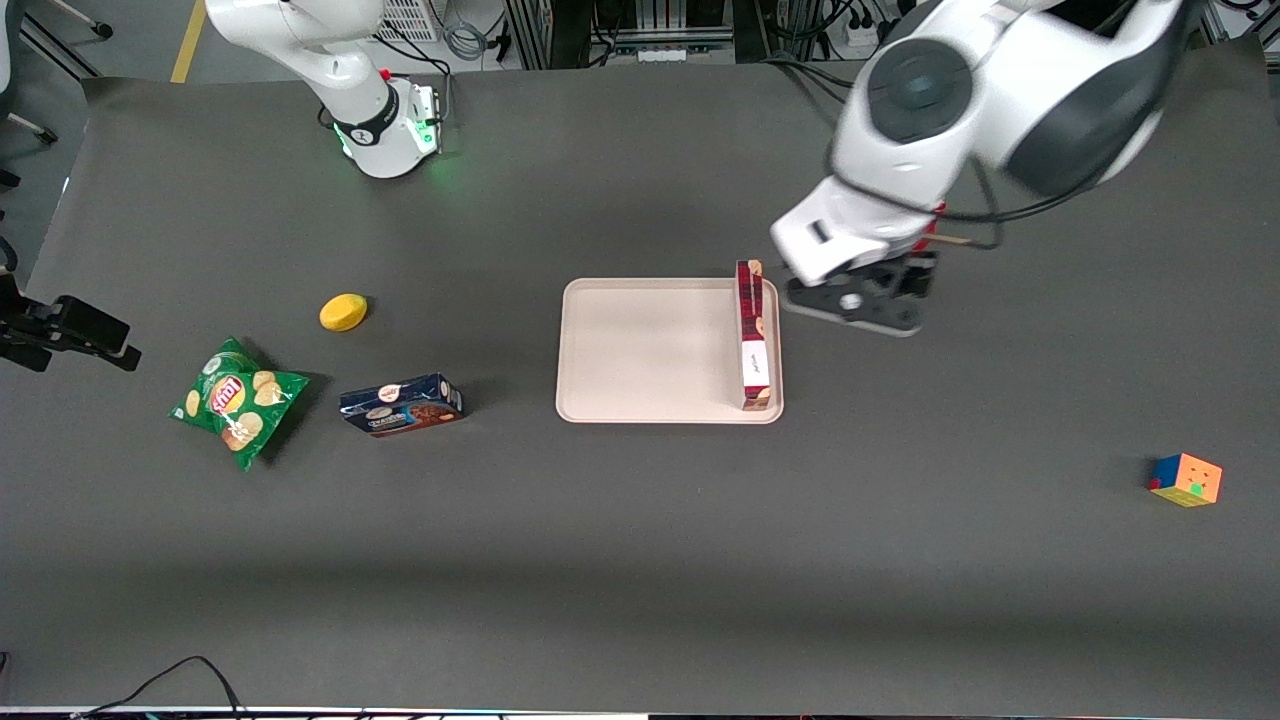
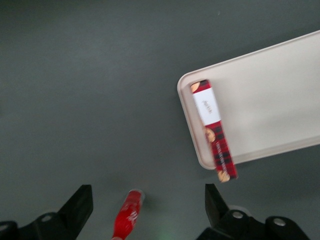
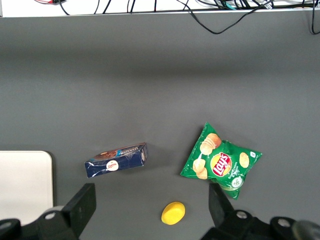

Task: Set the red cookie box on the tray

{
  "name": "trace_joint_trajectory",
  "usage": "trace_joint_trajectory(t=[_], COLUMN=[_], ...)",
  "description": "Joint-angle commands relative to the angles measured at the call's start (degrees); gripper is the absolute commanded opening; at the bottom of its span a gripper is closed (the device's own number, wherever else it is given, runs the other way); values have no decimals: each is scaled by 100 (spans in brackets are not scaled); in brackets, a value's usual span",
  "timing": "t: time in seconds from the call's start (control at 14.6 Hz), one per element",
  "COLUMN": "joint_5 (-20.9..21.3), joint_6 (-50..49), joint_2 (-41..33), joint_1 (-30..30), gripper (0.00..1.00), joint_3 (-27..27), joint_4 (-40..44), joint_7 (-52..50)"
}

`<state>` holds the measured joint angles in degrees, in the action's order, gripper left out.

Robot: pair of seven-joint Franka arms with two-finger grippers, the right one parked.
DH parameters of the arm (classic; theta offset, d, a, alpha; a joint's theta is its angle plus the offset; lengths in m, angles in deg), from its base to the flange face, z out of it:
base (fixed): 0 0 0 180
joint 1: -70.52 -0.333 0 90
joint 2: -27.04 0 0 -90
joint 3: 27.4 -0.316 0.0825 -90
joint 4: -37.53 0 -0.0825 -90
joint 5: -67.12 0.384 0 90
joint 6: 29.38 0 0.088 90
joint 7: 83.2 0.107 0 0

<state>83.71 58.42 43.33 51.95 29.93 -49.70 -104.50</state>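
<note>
The red cookie box [image 1: 752, 335] stands on its long narrow side on the tray [image 1: 650, 350], along the tray's short rim nearest the working arm. In the left wrist view the box [image 2: 212, 125] lies just inside that rim of the tray [image 2: 270, 100], and its end farther from the front camera pokes out over the rim. My gripper [image 1: 857, 303] hovers over the bare table beside the tray, toward the working arm's end, apart from the box. The gripper [image 2: 147, 194] is open, its fingers wide apart and holding nothing.
A red bottle [image 2: 126, 217] lies on the table under my gripper. Toward the parked arm's end lie a dark blue cookie box [image 1: 401, 404], a green chips bag [image 1: 237, 400] and a yellow object [image 1: 343, 312]. A colour cube [image 1: 1186, 479] sits toward the working arm's end.
</note>
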Motion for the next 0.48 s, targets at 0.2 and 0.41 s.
trace_joint_trajectory(t=[0.2,0.41], joint_5=[-1255,-1246], joint_6=[-265,86], joint_2=[-1637,-1971], joint_1=[1143,1372], gripper=[100,100], joint_3=[-3470,-4123], joint_4=[-311,-855], joint_7=[2445,2446])
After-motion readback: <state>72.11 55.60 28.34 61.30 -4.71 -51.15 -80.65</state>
